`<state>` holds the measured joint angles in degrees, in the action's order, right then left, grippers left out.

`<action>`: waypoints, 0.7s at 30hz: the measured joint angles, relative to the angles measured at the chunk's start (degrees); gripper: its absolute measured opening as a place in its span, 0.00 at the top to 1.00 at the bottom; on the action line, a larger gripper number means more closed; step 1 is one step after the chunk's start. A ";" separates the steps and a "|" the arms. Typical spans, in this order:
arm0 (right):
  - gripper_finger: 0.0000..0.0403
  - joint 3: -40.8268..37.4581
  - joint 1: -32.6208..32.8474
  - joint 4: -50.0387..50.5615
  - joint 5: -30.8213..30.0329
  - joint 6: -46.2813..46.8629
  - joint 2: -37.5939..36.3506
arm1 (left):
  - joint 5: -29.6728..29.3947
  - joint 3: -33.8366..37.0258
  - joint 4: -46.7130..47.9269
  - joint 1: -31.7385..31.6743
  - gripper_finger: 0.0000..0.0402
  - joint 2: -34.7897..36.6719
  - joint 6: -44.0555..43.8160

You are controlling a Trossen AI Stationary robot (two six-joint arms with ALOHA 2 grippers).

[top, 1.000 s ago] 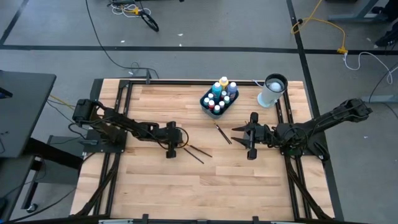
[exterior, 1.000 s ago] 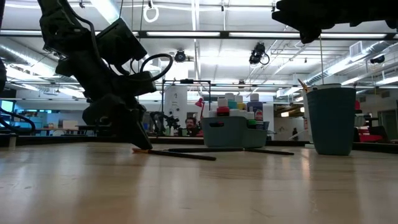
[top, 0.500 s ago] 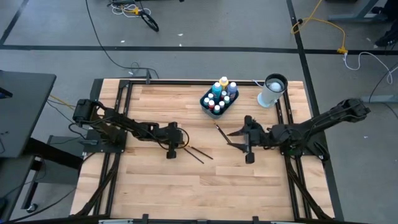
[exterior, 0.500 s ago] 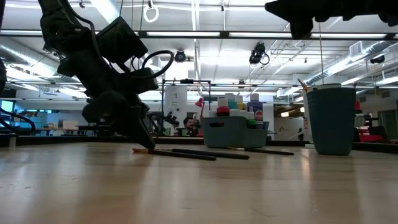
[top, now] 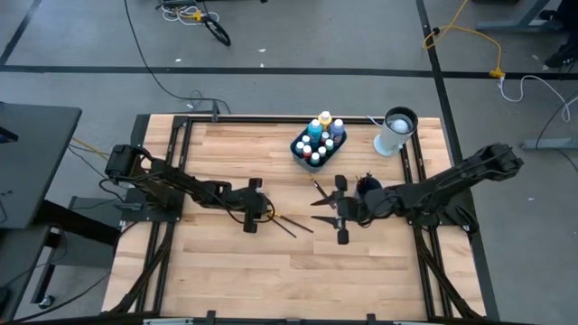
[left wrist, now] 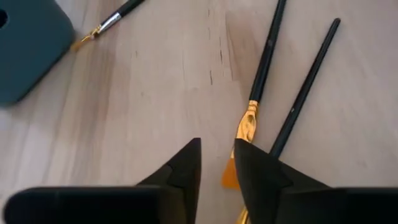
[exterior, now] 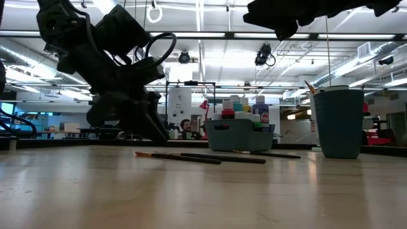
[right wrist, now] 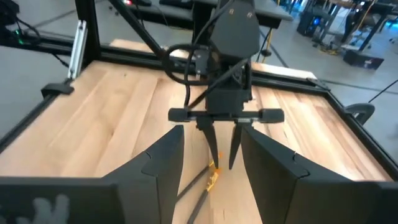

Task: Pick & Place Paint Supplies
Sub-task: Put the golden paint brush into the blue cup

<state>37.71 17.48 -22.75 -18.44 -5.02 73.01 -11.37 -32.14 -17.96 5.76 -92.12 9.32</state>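
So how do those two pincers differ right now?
The left pincer sits low over the two brushes lying on the table; the right pincer hangs higher, clear of them. The left one's fingers stand close together, the right one's wider. Both are dark, two-fingered, open and holding nothing.

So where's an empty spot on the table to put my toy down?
The near half of the table, below both arms, is bare wood. So is the far left corner, left of the bin of paint bottles. The middle is crowded: brushes lie between the left gripper and right gripper.

Robotics lab: framed test table (top: 235, 262)
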 joint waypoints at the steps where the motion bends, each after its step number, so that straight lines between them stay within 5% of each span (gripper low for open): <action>1: 0.59 0.56 -0.04 0.35 -0.04 -0.01 0.62 | 0.36 -0.02 0.01 -0.02 0.72 0.00 0.07; 9: 0.59 2.15 -0.18 1.15 -0.04 -0.15 1.95 | 6.31 -0.05 0.27 -1.88 0.58 -2.18 -3.52; 13: 0.59 2.15 -0.18 1.31 -0.04 -0.25 1.95 | 4.38 -0.11 -0.12 -2.53 0.56 -4.05 -3.80; 21: 0.59 2.10 -0.18 1.68 -0.07 -0.63 1.95 | 8.24 -0.11 -0.22 -3.47 0.75 -4.52 -4.26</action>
<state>39.81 17.30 -21.07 -18.50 -5.65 74.96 -3.13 -32.25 -18.17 2.29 -96.64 5.06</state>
